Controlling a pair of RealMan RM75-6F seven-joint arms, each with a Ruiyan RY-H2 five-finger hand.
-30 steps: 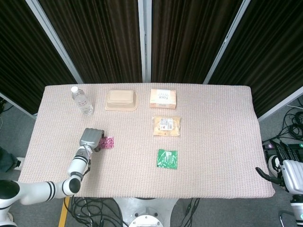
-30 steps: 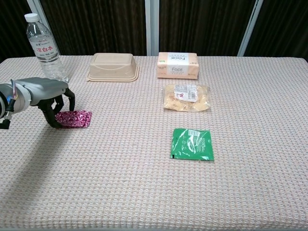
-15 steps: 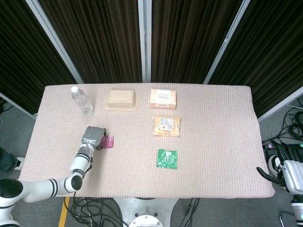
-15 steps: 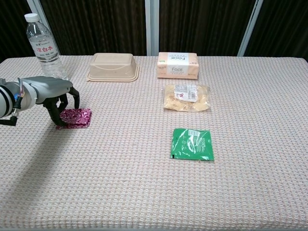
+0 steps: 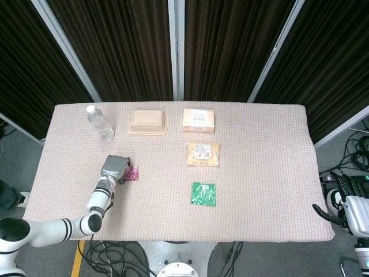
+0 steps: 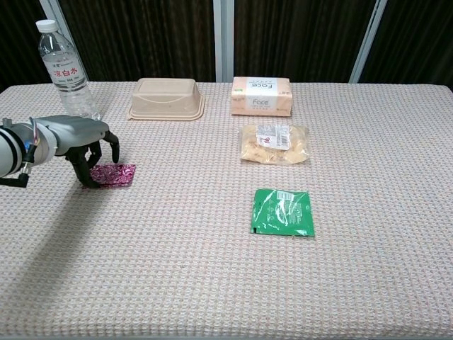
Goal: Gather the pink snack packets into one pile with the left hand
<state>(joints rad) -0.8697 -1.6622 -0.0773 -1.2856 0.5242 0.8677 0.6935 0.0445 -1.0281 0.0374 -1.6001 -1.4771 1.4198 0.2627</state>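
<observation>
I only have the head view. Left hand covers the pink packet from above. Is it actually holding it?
Observer: From the chest view, the left hand arches over the pink packet, which lies flat on the table. Fingertips come down at its left end, but I cannot tell if they press on it.
Operator: Any more pink packets hidden under the hand?
Observer: The chest view shows under the palm: only that one patch of pink there.
Operator: What is the box at the back?
Observer: Chest view shows its front: the box is printed "Face".
Operator: Bottle upright, cap on?
Observer: Yes, the bottle stands upright with a white cap, behind the hand.
</observation>
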